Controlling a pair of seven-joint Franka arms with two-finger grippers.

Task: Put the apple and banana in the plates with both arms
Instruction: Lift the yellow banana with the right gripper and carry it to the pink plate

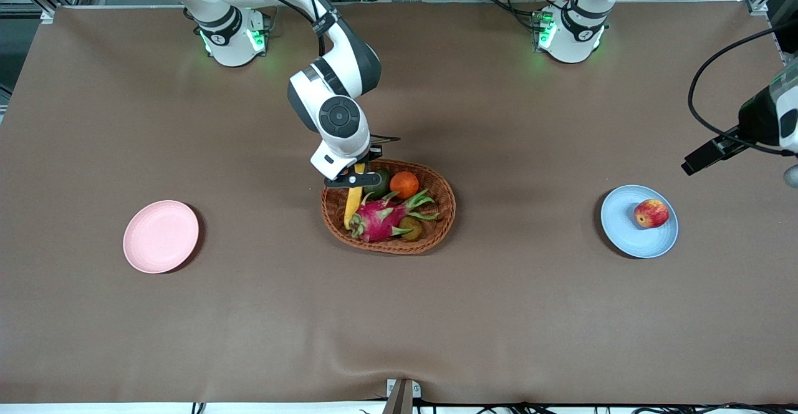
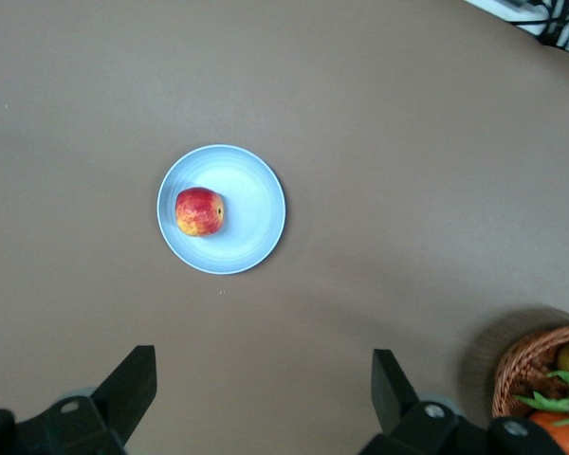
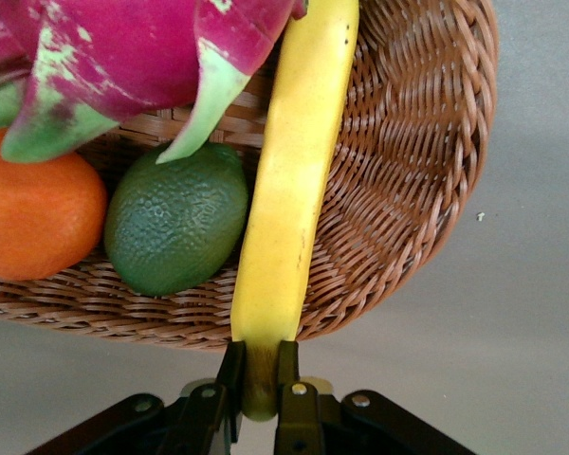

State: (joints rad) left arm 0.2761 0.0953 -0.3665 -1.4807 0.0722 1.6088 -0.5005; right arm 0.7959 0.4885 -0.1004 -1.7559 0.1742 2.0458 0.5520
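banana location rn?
Front view: the banana lies in the basket mid-table, beside the dragon fruit, its end pinched by the right gripper.

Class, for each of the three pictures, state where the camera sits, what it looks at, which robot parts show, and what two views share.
Front view: high across the table, facing both bases; right pincer at the basket's rim.
Left wrist view: looks down on the apple on the blue plate; open left pincer shows.
Right wrist view: right pincer shut on the banana.
Shared: the wrist views both show the basket and the orange.
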